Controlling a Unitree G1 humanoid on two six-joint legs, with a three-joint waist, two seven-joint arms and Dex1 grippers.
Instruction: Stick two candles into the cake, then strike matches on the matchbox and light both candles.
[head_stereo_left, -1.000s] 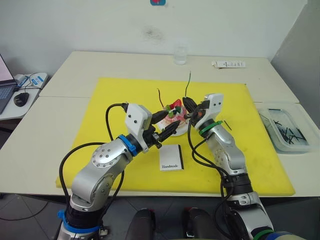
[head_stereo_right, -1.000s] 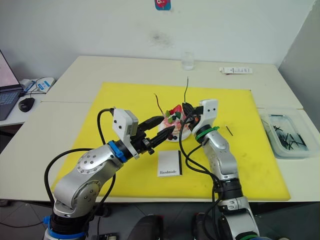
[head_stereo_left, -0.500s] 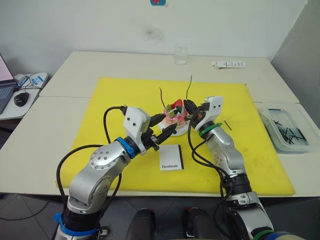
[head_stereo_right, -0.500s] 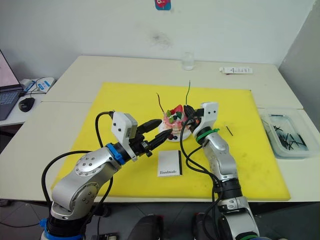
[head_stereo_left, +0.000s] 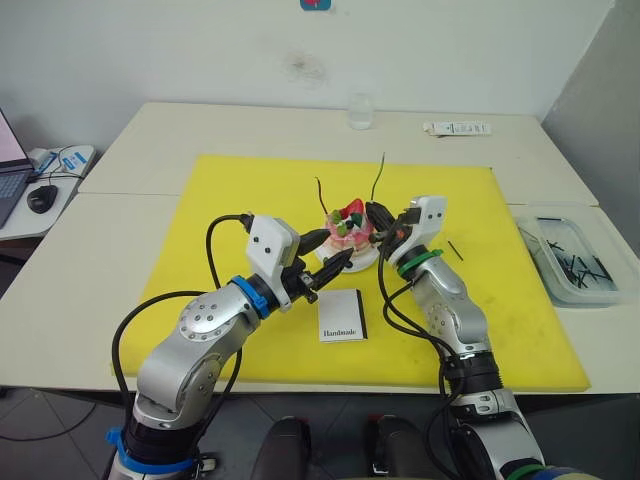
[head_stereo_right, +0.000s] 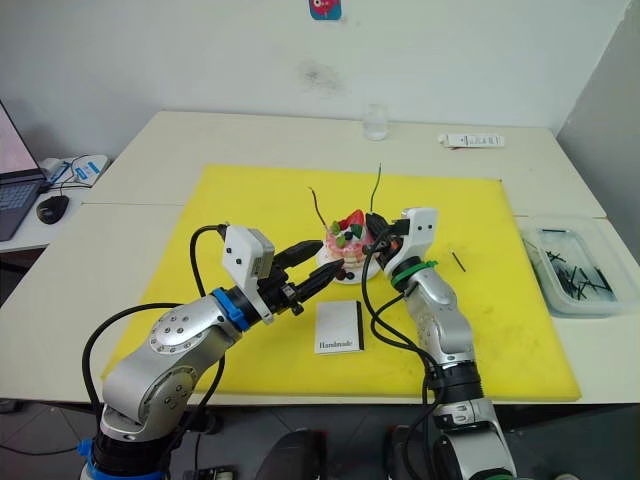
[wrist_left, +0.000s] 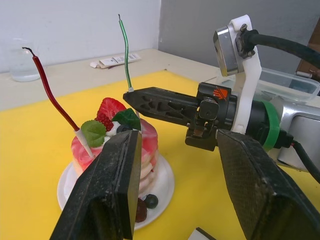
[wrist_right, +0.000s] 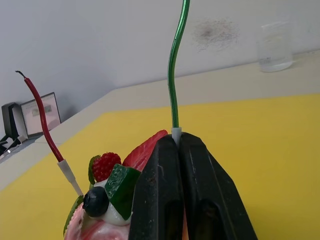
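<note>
My left arm comes in from about 7 o'clock, elbow bent and forearm angled up toward 2 o'clock. My left gripper (head_stereo_left: 327, 252) has its two black fingers (wrist_left: 112, 185) spread wide apart with nothing between them. My right arm comes up from 5 o'clock, forearm leaning toward 11 o'clock with the wrist tipped over. My right gripper (head_stereo_left: 377, 217) has its fingers (wrist_right: 162, 190) pressed tight together, pinching the pale base of the green candle (wrist_right: 175, 75). The two grippers point in toward the cake, tips close but apart.
</note>
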